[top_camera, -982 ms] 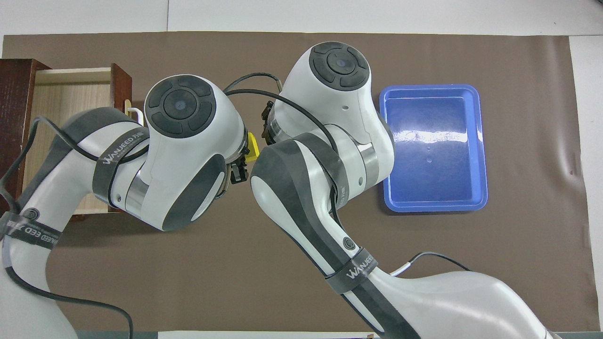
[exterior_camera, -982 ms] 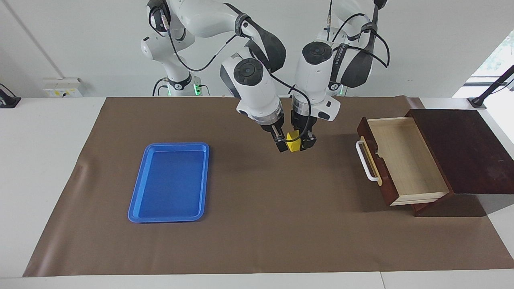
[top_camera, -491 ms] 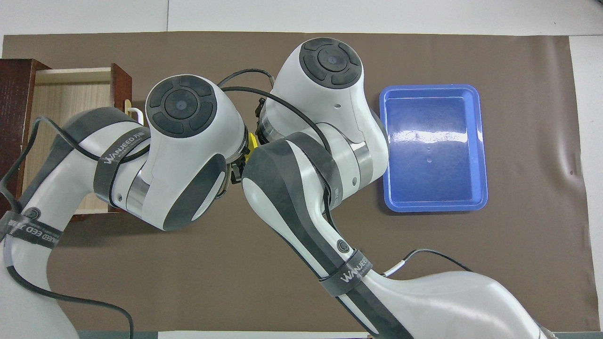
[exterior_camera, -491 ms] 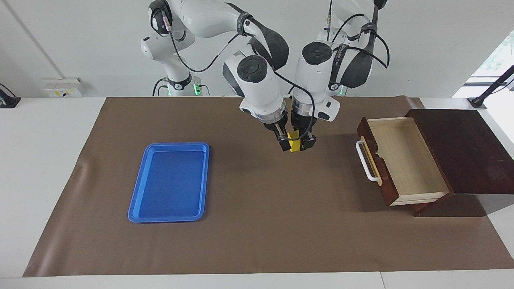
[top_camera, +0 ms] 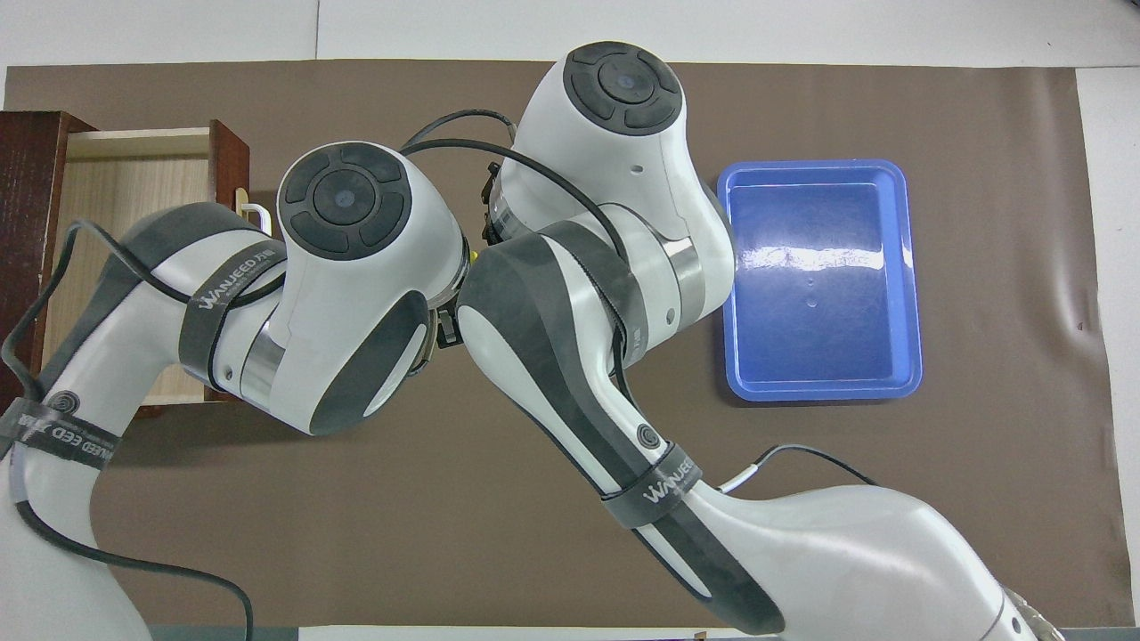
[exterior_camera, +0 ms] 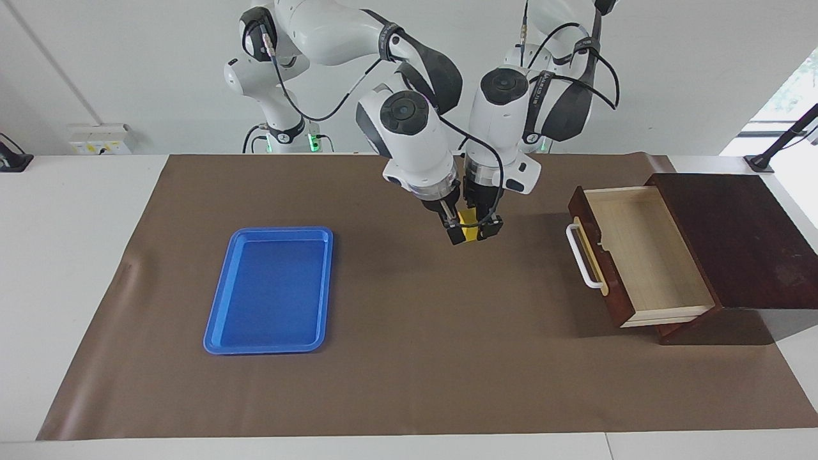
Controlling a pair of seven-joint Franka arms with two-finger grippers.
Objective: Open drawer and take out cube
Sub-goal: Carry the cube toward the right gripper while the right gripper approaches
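The left gripper [exterior_camera: 480, 225] pinches the yellow cube [exterior_camera: 470, 220] tight, so the right gripper [exterior_camera: 455, 229], fingers wide apart, should close around it squarely first.

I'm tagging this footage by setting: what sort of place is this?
Probably a robotics lab or test bench: two white robot arms bolted at a white table covered by a brown mat, plain walls, and only a blue tray, a wooden drawer and a yellow cube as props.

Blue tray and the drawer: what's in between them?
Facing view: between tray and drawer, bare brown mat; above it, left gripper holds the cube, right gripper alongside.
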